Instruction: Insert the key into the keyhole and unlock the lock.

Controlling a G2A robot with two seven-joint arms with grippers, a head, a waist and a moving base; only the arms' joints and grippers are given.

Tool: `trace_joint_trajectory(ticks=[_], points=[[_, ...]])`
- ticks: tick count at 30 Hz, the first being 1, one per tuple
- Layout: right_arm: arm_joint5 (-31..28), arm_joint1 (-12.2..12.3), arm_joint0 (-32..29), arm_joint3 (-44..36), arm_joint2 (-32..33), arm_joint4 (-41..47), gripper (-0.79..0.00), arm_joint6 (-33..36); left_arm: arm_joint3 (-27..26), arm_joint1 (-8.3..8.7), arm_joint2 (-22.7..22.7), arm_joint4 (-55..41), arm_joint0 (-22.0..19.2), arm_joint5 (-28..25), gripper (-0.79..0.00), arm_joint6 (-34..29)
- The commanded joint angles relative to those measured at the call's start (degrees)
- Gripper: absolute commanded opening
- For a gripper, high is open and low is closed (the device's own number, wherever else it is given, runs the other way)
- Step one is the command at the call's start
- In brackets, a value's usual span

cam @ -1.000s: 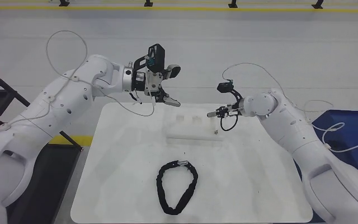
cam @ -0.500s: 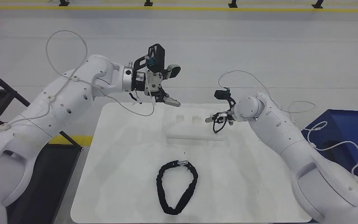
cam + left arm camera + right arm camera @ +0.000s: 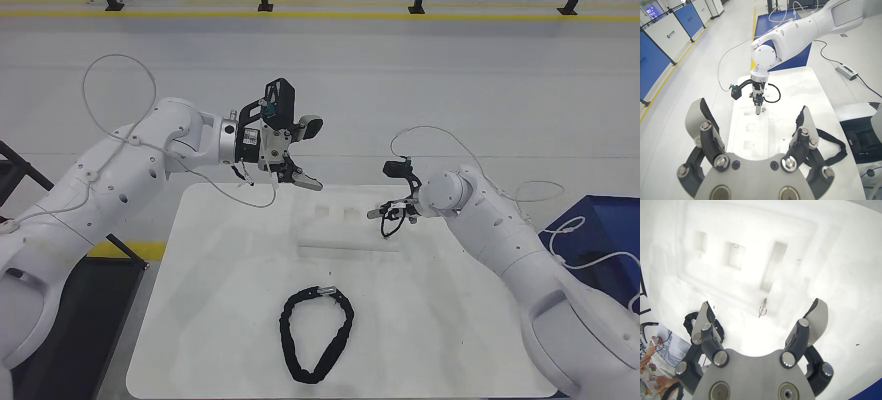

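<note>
Barely begun: the left pincer (image 3: 753, 106) and right pincer (image 3: 761, 304) gaped empty, the key (image 3: 762, 310) lay ungrasped on the far tray (image 3: 340, 240), the lock (image 3: 316, 335) untouched.

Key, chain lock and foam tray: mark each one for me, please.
key (image 3: 764, 303), right wrist view, on its thin shaft beside the ring.
chain lock (image 3: 286, 335), top view, on the black sleeve of the loop.
foam tray (image 3: 340, 236), top view, on bare foam beside the pockets.
</note>
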Motion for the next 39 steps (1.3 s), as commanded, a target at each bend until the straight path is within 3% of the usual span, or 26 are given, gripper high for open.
trace_joint_trajectory(ticks=[1, 11, 18, 19, 21, 23, 24, 33, 39], points=[[1.96, 0.08, -0.57, -0.63, -0.12, -1.47, 0.0, -0.83, 0.0, 0.0, 0.0, 0.0, 0.0, 0.0, 0.0, 0.0], [12.94, 1.31, -4.02, -13.5, -0.14, -8.79, 0.0, 2.65, 0.0, 0.0, 0.0, 0.0, 0.0, 0.0, 0.0, 0.0], [13.44, 2.68, -6.54, -17.13, 2.06, -9.95, 0.0, 4.75, 0.0, 0.0, 0.0, 0.0, 0.0, 0.0, 0.0, 0.0], [13.34, 2.82, -6.77, -17.39, 2.41, -9.97, -0.031, 4.92, 0.0, 0.0, 0.0, 0.0, 0.0, 0.0, 0.0, 0.0], [13.36, 3.06, -7.16, -17.98, 2.96, -10.41, -0.231, 5.13, 0.0, 0.0, 0.0, 0.0, 0.0, 0.0, 0.0, 0.0], [13.6, 3.26, -7.52, -18.4, 3.47, -10.83, -0.305, 5.39, 0.0, 0.0, 0.0, 0.0, 0.0, 0.0, 0.0, 0.0], [13.75, 3.34, -7.7, -18.5, 3.69, -11.07, -0.397, 5.53, 0.0, 0.0, 0.0, 0.0, 0.0, 0.0, 0.0, 0.0], [15.31, 3.36, -8.77, -17.88, 4.95, -12.97, -0.434, 4.88, 0.0, 0.0, 0.0, 0.0, 0.0, 0.0, 0.0, 0.0], [15.44, 2.67, -8.96, -16.15, 5.17, -13.17, -0.499, 4.1, 0.0, 0.0, 0.0, 0.0, 0.0, 0.0, 0.0, 0.0]])
